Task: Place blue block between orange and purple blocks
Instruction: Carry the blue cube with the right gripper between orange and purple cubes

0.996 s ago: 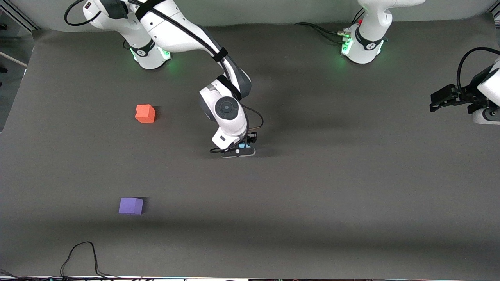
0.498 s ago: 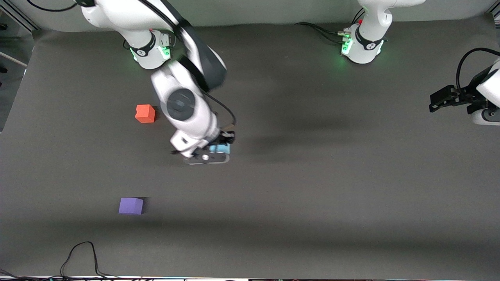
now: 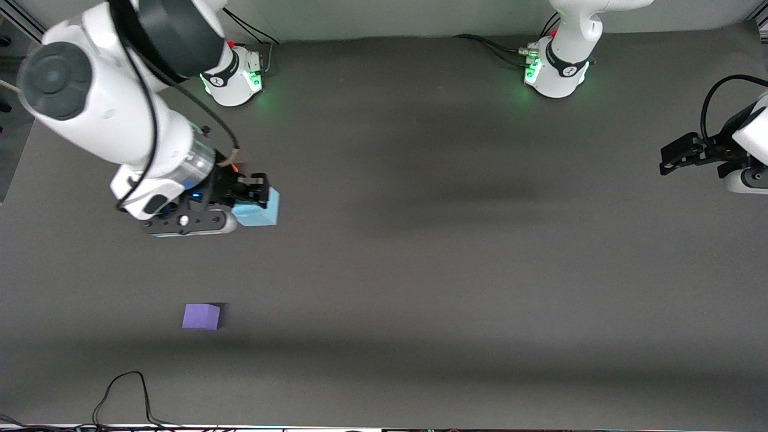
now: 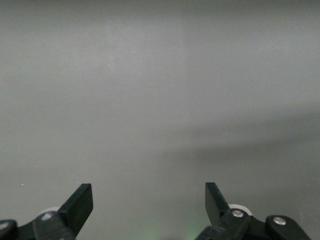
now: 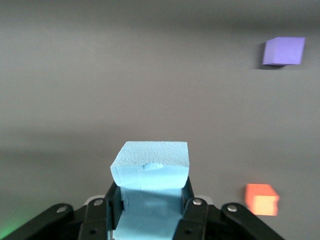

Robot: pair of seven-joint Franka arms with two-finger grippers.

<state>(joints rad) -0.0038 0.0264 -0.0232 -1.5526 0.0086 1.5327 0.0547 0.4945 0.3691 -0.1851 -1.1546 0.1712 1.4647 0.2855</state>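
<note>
Over the table [image 3: 456, 252], away from the purple block [image 3: 201, 316] | right gripper [image 3: 255, 201] clamped on blue block [image 3: 259, 210], grainy foam cube | left gripper [image 3: 675, 157] waits, spread wide, empty.

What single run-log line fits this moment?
right gripper: shut on blue block, in air | left gripper: open, waiting | purple block: on table
</note>
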